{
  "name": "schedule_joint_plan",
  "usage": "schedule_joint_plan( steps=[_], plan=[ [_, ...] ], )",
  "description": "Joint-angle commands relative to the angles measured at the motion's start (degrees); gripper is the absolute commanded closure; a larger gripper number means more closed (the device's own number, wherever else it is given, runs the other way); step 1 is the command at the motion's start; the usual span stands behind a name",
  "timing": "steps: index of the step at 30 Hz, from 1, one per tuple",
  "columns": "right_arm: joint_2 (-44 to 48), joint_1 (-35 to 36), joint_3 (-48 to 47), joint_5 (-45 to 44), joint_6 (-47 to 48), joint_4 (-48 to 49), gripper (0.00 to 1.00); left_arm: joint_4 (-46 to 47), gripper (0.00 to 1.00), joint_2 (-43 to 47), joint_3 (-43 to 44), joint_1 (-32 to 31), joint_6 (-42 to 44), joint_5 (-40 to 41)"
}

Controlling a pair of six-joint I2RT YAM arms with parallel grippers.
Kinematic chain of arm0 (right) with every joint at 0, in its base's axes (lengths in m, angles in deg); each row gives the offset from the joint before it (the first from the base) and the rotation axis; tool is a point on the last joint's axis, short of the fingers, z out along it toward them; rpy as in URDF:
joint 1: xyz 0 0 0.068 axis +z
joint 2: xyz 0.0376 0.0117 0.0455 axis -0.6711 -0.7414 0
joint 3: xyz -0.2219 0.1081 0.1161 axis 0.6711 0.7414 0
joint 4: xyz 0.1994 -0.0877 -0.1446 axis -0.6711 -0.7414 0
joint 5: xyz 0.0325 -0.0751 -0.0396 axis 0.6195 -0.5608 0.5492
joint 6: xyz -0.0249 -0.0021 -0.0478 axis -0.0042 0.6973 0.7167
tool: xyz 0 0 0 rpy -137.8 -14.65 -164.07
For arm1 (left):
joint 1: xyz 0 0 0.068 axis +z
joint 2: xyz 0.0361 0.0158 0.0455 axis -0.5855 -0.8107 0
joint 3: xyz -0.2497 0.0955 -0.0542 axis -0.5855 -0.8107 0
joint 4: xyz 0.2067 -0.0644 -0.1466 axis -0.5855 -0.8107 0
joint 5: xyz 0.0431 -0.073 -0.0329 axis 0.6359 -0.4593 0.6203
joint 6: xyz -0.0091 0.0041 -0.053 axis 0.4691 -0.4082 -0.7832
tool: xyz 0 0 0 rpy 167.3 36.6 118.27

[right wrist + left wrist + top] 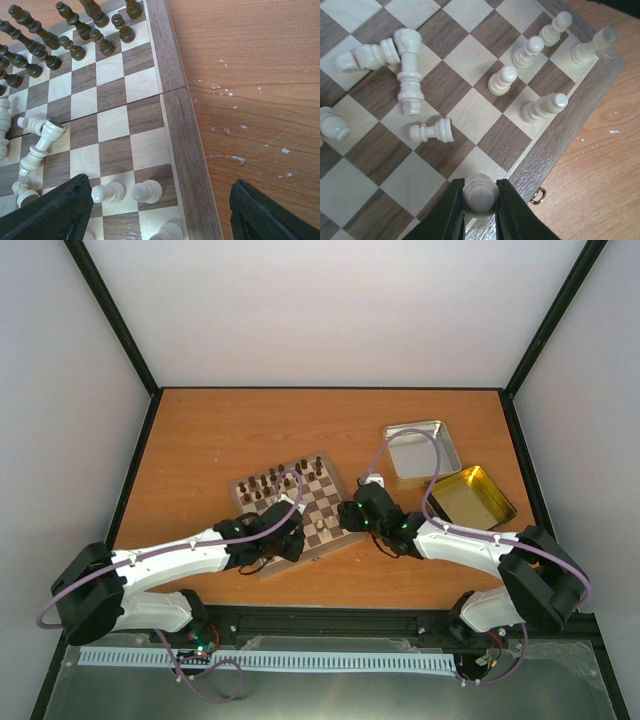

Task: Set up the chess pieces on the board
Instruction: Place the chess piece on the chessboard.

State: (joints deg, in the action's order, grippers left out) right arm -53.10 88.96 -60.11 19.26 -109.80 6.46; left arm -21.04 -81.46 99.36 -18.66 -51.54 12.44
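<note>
Overhead view of a small wooden board (172, 115) on an orange table (260, 50). The left gripper (480, 200) hangs above the board's edge, its jaws pinched tight on one cream piece (480, 192), of which only the rounded top shows. Other cream chess pieces (410, 82) are on the squares nearby: some lie toppled, several stand upright near the rim. The right gripper (161, 195) hovers over the board's side rim, jaws spread wide and holding nothing. Rows of dark chessmen (75, 50) stand at the far end.
</note>
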Motion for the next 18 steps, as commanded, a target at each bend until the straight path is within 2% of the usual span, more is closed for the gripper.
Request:
schedule_joint_plan(
  steps=[1,12,18],
  plan=[
    [1.0,-0.9,0.2,-0.5,-1.3,0.9,0.25,5.7,0.94,-1.2,-1.2,-0.8,-1.0,-2.2],
    [4.4,-1.0,0.0,0.7,0.2,1.8,0.25,6.6,0.91,-3.7,-2.7,-0.8,-1.2,-1.6],
    [4.6,-1.1,-0.2,0.7,0.1,1.3,0.25,4.7,0.8,-2.3,-2.1,-0.8,-1.1,-1.2]
  ],
)
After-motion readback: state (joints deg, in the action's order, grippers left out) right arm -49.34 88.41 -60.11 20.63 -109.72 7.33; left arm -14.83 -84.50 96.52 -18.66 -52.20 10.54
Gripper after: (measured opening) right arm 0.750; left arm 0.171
